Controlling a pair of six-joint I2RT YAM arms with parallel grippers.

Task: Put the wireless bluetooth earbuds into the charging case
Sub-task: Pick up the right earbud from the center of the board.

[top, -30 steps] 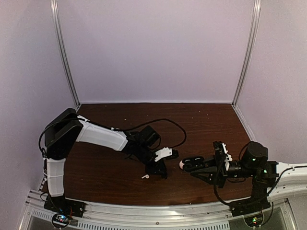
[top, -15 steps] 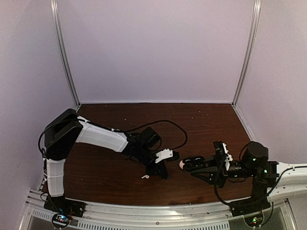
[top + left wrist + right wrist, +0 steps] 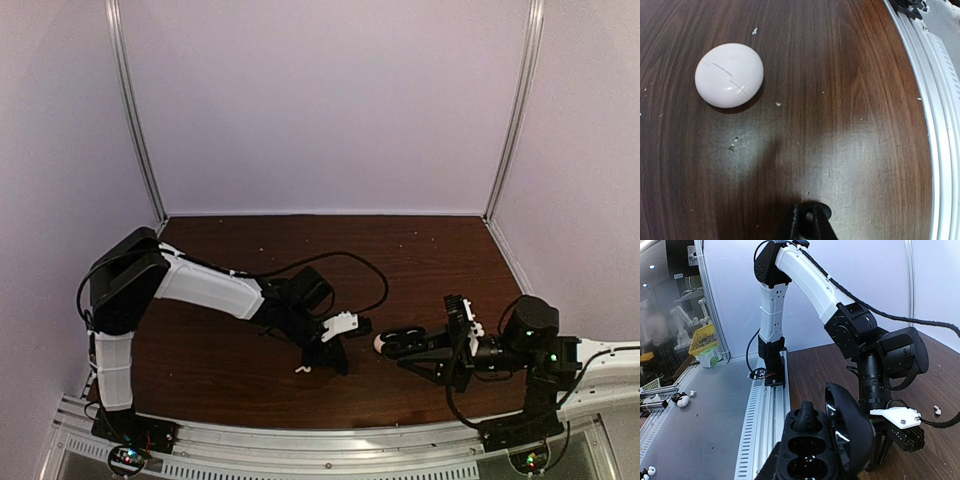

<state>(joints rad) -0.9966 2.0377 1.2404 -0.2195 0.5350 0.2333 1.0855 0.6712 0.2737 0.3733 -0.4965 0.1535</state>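
My right gripper [image 3: 425, 350] is shut on an open black charging case [image 3: 810, 455], lid [image 3: 852, 430] raised. One black earbud [image 3: 807, 417] sits in its far slot; the near slot is bare. My left gripper [image 3: 807, 222] points down at the table just left of the case, its fingers nearly together around a small dark rounded thing, seemingly a black earbud [image 3: 822, 210]. A closed white oval case [image 3: 729, 75] lies on the table, between the grippers in the top view [image 3: 380, 343]. One white stemmed earbud [image 3: 303, 369] lies left of the left gripper [image 3: 335, 362].
The dark wooden table [image 3: 420, 260] ends at a metal rail [image 3: 330, 440] at the near edge. The left arm's black cable [image 3: 360, 262] loops over the table behind the grippers. Pale walls close the back and sides.
The left wrist has sunk very slightly toward the table. The right gripper and the black case have stayed put.
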